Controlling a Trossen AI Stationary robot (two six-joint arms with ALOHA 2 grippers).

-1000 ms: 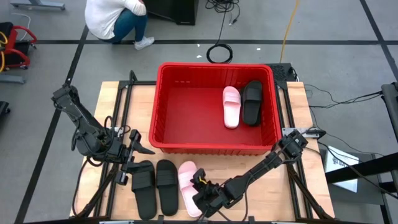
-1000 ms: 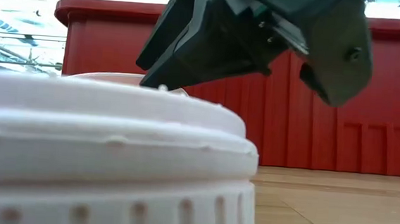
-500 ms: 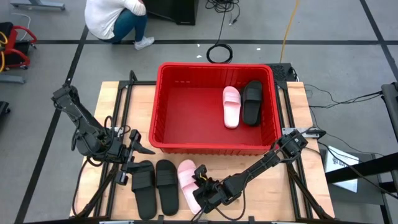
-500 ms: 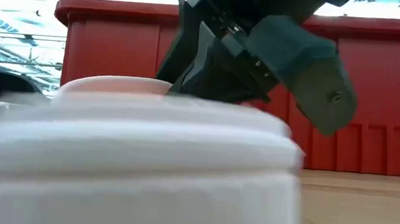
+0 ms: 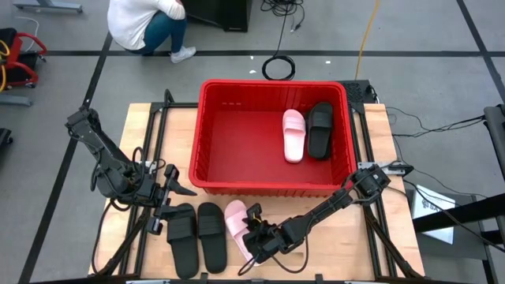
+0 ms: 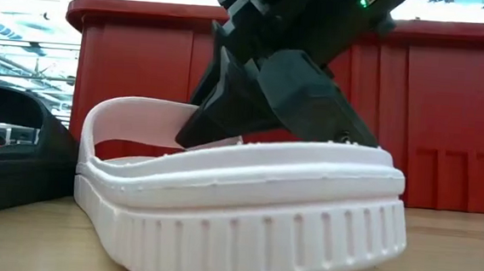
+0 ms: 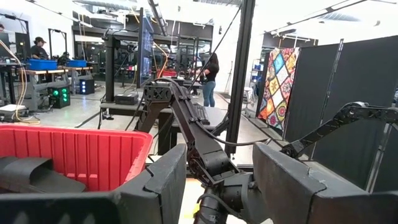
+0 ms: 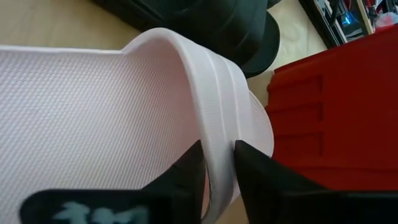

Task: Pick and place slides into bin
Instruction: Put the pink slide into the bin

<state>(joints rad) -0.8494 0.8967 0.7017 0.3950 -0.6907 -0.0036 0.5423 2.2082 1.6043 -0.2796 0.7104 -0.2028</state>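
We found the left gripper point(image 5: 175, 189) waiting at the near-left corner of the bin point(image 5: 207, 150), its fingers apart and empty, just beyond two black slides point(image 5: 196, 237) that lay side by side on the table point(image 5: 130, 126) in front of the bin's near wall. Just right of that pair lay a pink slide point(image 5: 235, 223), and on it the right gripper point(image 5: 254, 237) had its two fingers pinched on the edge of the strap, one inside and one outside; the slide rested on the wood, not yet lifted as far as we could tell. Further right and farther off, a pink slide point(image 5: 293, 134) and a black slide point(image 5: 319, 129) lay together inside the bin near its right wall. So we counted two stowed and three left outside, one of those gripped. We saw no sixth slide.
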